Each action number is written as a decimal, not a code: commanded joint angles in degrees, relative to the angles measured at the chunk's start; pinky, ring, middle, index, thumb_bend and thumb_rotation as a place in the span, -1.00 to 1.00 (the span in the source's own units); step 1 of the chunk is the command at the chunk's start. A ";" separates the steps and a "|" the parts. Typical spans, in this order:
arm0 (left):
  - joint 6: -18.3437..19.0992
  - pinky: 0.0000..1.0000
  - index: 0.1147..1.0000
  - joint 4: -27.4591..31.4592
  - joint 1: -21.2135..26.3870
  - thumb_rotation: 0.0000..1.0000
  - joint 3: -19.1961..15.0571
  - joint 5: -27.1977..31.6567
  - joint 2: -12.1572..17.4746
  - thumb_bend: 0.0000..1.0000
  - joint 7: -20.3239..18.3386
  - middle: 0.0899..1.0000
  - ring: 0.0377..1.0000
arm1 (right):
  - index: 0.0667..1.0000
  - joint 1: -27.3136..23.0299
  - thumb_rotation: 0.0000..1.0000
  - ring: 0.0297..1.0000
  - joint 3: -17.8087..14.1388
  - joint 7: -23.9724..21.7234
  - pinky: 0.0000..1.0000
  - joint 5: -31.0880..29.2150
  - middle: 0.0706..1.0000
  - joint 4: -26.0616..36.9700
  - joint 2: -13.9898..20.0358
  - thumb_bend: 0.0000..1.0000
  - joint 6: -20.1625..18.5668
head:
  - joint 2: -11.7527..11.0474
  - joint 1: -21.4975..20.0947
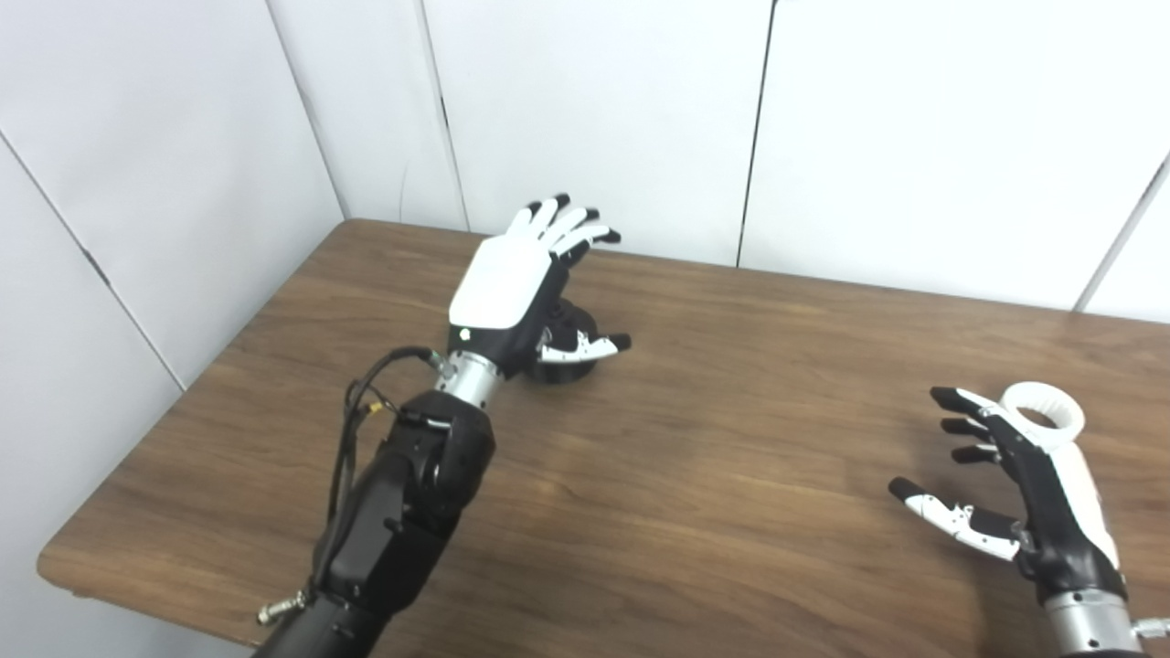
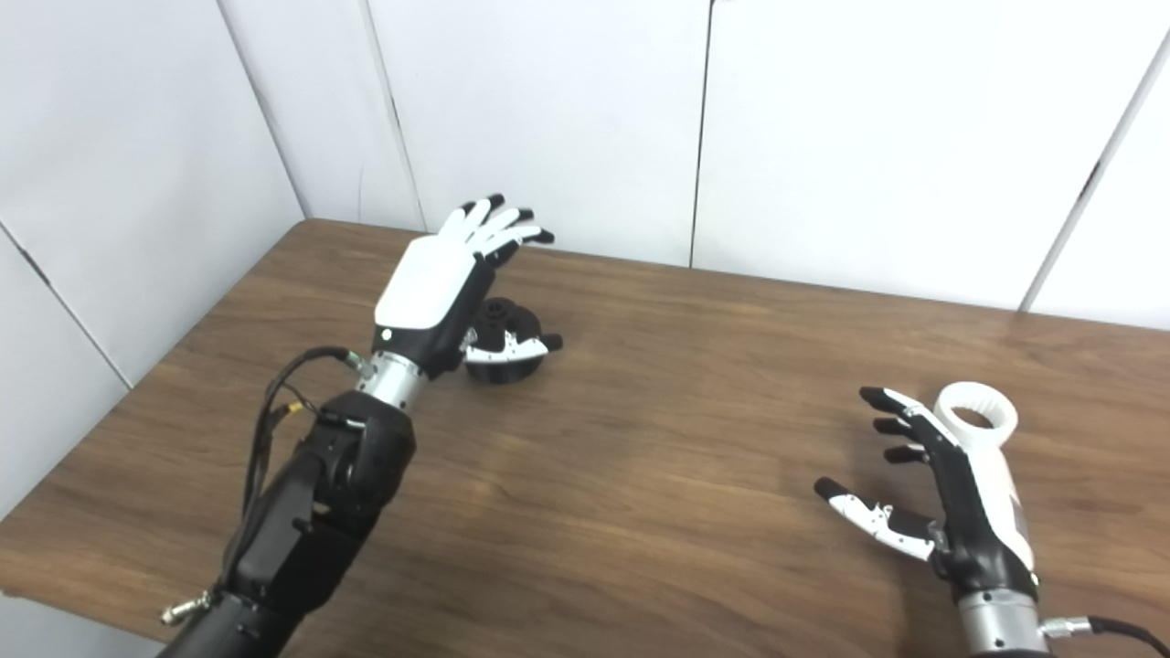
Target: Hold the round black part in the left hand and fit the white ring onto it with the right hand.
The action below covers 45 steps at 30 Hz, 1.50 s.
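The round black part (image 1: 574,343) (image 2: 508,340) lies on the wooden table (image 1: 731,439), partly hidden under my left hand (image 1: 521,283) (image 2: 448,279). That hand hovers over it, fingers spread open and its thumb reaching across the part's near side. The white ring (image 1: 1045,413) (image 2: 981,416) lies flat on the table at the right. My right hand (image 1: 1015,484) (image 2: 941,489) is open and empty just left of and in front of the ring, its fingers pointing left, away from the ring.
White wall panels (image 1: 594,119) stand behind the table and along its left side. The table's front-left corner (image 1: 55,567) lies close to my left arm.
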<state>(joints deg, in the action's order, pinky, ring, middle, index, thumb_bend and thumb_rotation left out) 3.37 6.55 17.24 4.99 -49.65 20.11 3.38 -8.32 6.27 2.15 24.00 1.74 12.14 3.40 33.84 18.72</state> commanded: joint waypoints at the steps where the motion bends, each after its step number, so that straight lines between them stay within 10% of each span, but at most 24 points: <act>1: 0.31 1.00 0.54 -0.37 2.90 -0.43 -1.18 -0.90 2.40 0.55 1.11 0.99 1.00 | 0.58 -1.93 -0.58 0.53 -0.54 0.81 0.30 -0.13 0.63 1.16 0.32 0.36 2.47 | 0.05 0.03; 28: 9.19 1.00 0.76 -8.91 5.19 0.20 1.59 -9.18 9.31 1.00 -4.51 1.00 1.00 | 0.57 -1.59 -0.63 0.51 -1.06 1.26 0.29 -0.21 0.65 1.76 0.09 0.35 2.35 | 0.51 0.31; 45: 10.12 1.00 0.77 -14.27 7.58 0.25 4.33 -7.16 9.68 1.00 -9.77 1.00 1.00 | 0.58 -1.39 -0.59 0.52 -1.34 0.71 0.26 -0.61 0.73 2.66 0.58 0.33 2.06 | 1.17 0.10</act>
<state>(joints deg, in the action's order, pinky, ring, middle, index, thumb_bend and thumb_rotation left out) 12.78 -7.65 21.73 9.53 -56.01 27.81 -7.43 -8.06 5.65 2.30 23.84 2.16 12.41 3.50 34.98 18.81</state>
